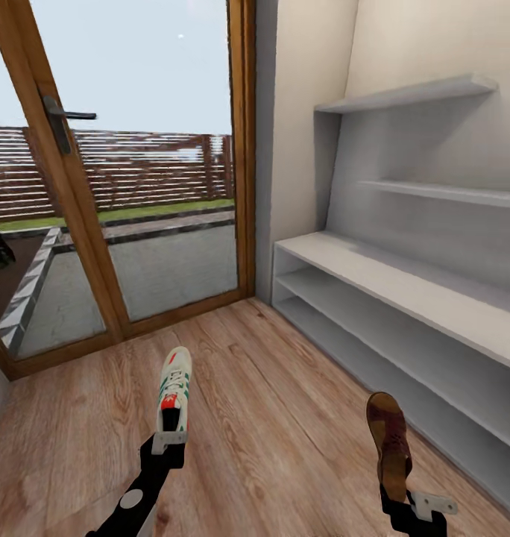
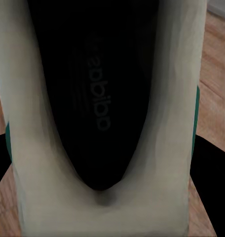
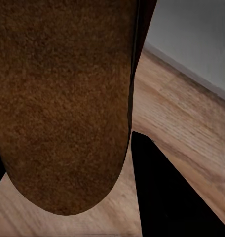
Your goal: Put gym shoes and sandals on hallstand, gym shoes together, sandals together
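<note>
White leather with green stripes and a red-orange tongue patch: one gym shoe [image 1: 174, 388] is up off the corridor floor [image 1: 270, 418], held by its heel in the left end effector [image 1: 169, 440], toe pointing away toward the glazed wooden door [image 1: 136, 171]. The fingers are closed against the heel end, and the left wrist view looks straight down into the shoe's dark insole [image 2: 97, 98] (there is faint lettering printed on it) with its pale collar around it.

On the other side, the right end effector [image 1: 395, 496] is clamped on the near end of a brown sandal [image 1: 388, 440], which stands up above the planks with its toe tilted forward. From the right wrist camera, the sandal's fuzzy brown footbed [image 3: 63, 98] sits close, with floor and the grey base of the hallstand [image 1: 404, 291] beyond.

The hallstand runs along the right wall, just beside the raised sandal; its low top and the two open shelves below look bare, as do the floating shelves above.
</note>
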Robot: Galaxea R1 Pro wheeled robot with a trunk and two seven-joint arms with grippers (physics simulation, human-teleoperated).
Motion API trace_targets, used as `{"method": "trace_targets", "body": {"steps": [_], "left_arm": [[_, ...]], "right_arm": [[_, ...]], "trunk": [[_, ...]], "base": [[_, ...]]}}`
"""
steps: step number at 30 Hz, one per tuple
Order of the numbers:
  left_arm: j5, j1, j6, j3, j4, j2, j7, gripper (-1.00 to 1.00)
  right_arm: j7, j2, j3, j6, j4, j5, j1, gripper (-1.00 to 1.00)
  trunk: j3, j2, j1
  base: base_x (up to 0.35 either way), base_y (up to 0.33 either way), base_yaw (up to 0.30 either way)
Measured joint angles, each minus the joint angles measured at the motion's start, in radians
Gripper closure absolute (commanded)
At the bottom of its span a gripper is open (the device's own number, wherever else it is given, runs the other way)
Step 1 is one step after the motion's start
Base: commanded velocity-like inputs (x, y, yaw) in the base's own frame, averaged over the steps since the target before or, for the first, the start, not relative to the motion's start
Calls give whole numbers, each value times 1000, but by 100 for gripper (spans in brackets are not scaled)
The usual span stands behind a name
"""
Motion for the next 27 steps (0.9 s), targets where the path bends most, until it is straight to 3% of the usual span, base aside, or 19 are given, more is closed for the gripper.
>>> {"method": "trace_targets", "body": {"steps": [13,27], "left_arm": [[0,-1,0,-1,1,0,-2,100],[-1,0,0,-2,0,0,-3,100]], "right_arm": [[0,1,0,0,0,0,0,100],[0,1,0,1,-1,0,1,100]], "trunk": [[0,0,0],[0,0,0]], "base": [[0,2,-268],[0,165,-268]]}}
